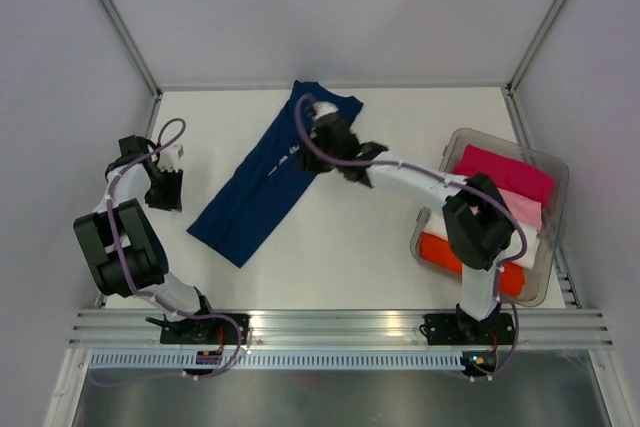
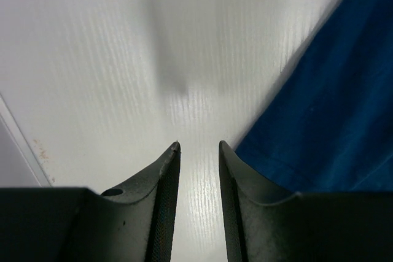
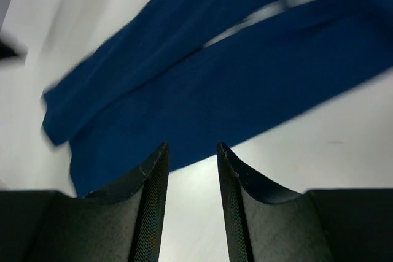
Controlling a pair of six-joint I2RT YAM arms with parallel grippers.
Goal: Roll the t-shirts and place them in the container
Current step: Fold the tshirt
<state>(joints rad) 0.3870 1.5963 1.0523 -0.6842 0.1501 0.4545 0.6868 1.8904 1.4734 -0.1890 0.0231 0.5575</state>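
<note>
Top view, clock taken from the middle of the counter.

- Left tool: at 9 o'clock, over bare counter. Fingers part open with a narrow gap, nothing between them. Its own camera shows white counter under the tips and the edge of the navy tee just at 3 o'clock of them; they do not touch the cloth.
- Navy tee: lies flat on the counter as a long narrow strip. It runs on a slant from a near end at about 7 o'clock to a far end at about 12 o'clock, near the back wall. Unrolled.
- Print: small and white, on the far half of the strip. Too small and blurred to read, and no brand can be made out.
- Bin: clear plastic, at 3 to 4 o'clock by the right edge of the counter. It holds folded tees in a row: orange-red tee nearest, pale pink tee farther in, magenta tee farthest. No labels legible.
- Right tool: its arm reaches across to 12 o'clock, over the far half of the navy tee. Fingers part open and empty, with bare counter showing in the gap. Through its camera the tee lies beyond the tips, blurred. The tips do not touch the cloth.
</note>
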